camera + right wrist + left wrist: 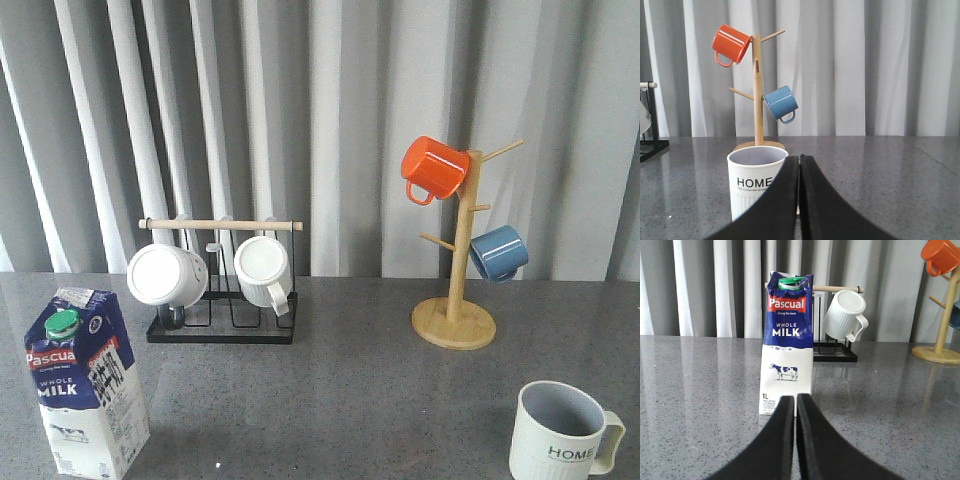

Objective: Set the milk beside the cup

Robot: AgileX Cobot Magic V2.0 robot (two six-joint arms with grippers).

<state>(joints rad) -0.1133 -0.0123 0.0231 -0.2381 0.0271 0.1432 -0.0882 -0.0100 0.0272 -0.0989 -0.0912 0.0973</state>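
The milk carton (85, 385) stands upright at the front left of the grey table, blue top with a red Pascual band and a green cap. It also shows in the left wrist view (786, 345), straight ahead of my left gripper (795, 399), which is shut and empty just short of it. The HOME cup (560, 432) stands at the front right, handle to the right. In the right wrist view the cup (752, 185) is just beyond my right gripper (799, 159), which is shut and empty. Neither gripper shows in the front view.
A black wire rack (222, 325) with a wooden bar holds two white mugs (168, 275) at the back left. A wooden mug tree (455, 325) at the back right carries an orange mug (433, 167) and a blue mug (498, 252). Grey curtains hang behind.
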